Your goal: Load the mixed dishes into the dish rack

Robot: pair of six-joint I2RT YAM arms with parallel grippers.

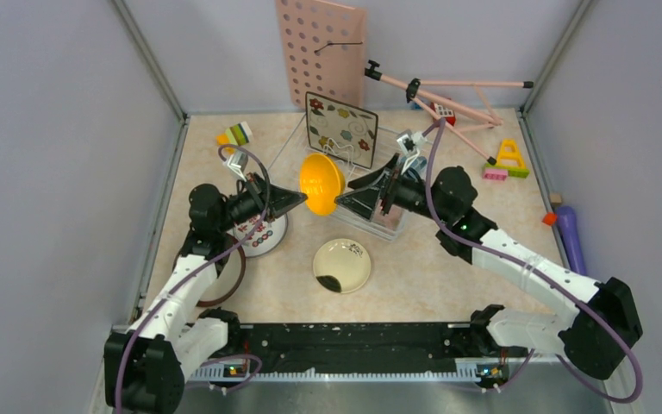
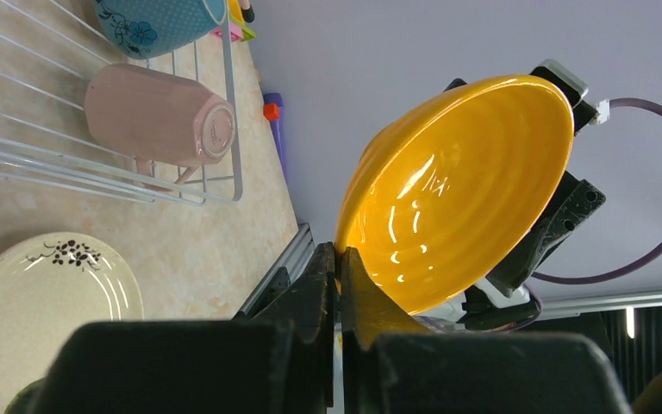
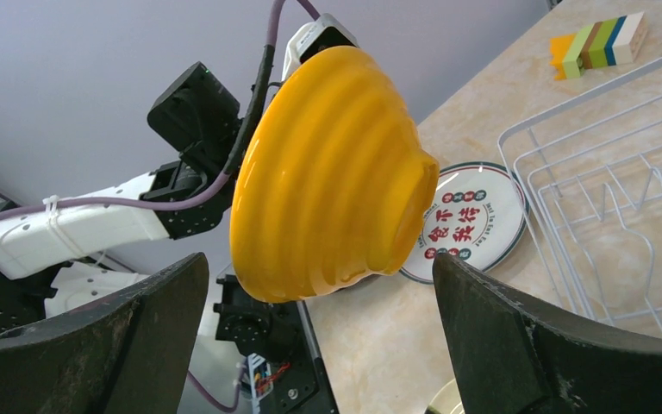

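From above, the left gripper [image 1: 297,200] is clamped on the rim of the orange bowl [image 1: 321,183], which it holds on edge in the air by the left side of the rack [image 1: 388,228]. The right gripper [image 1: 353,191] faces the bowl from 3 o'clock with its fingers spread wide. The flowered plate [image 1: 341,129] stands in the rack at the bowl's 12 o'clock. The cream plate [image 1: 341,266] lies on the table at 6 o'clock. The dotted plate [image 1: 263,235] lies at 8 o'clock under the left arm. The pegboard [image 1: 319,52] leans on the back wall, and blocks [image 1: 234,135] sit at 10 o'clock.

In the left wrist view, the fingers [image 2: 315,293] are pressed together on the rim of the bowl [image 2: 457,190]. At 9 to 10 o'clock of the bowl the pink cup [image 2: 159,116] lies on its side in the rack [image 2: 234,129], and the blue cup [image 2: 159,21] is at 10 o'clock. The cream plate [image 2: 43,293] is at 8 o'clock.

In the right wrist view, the right gripper [image 3: 320,257] has its fingers far apart. The bowl [image 3: 327,172] hangs between and beyond them, its ribbed outside toward the camera, touching neither. The dotted plate [image 3: 470,220] lies at 4 o'clock of the bowl, just beside the rack [image 3: 595,90], and the blocks [image 3: 599,43] are at 2 o'clock.
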